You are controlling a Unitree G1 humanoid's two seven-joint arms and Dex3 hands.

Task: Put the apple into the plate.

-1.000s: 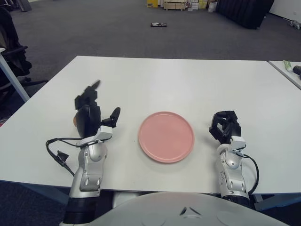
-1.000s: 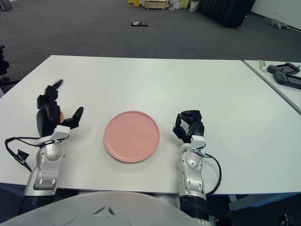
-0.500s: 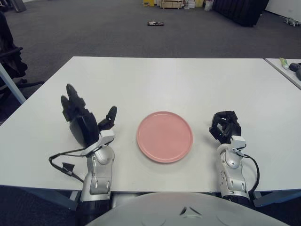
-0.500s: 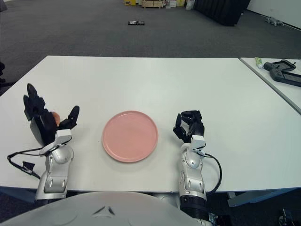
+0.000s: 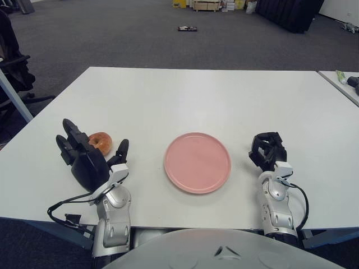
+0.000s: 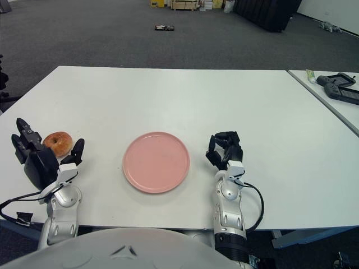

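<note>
Swinging outward and down over the last second, the left hand (image 5: 90, 159) now sits to the left of the pink plate (image 5: 197, 162), farther from it than it was, with its fingers (image 5: 68, 137) spread and holding nothing. That shift has uncovered the apple (image 5: 100, 141), which a second ago showed only as a sliver at the hand's far-left edge and half a second ago was hidden behind the raised palm. The fruit now lies in plain sight on the white table (image 5: 196, 95), well to the left of the plate and slightly farther back than the plate's centre, framed between the upright fingers on one side and the thumb (image 5: 121, 150) on the other. Whether any fingertip touches it cannot be told; it looks to lie just beyond the palm rather than in it. The plate itself has not moved and is bare. On the plate's right side, the right hand (image 5: 268, 150) has kept its place with fingers curled in on themselves around nothing. For the task, this reads as the hand opening and lining up behind the apple, so the grasp seems about to start but is not yet made; the lift and the carry rightward to the plate remain to be done.
</note>
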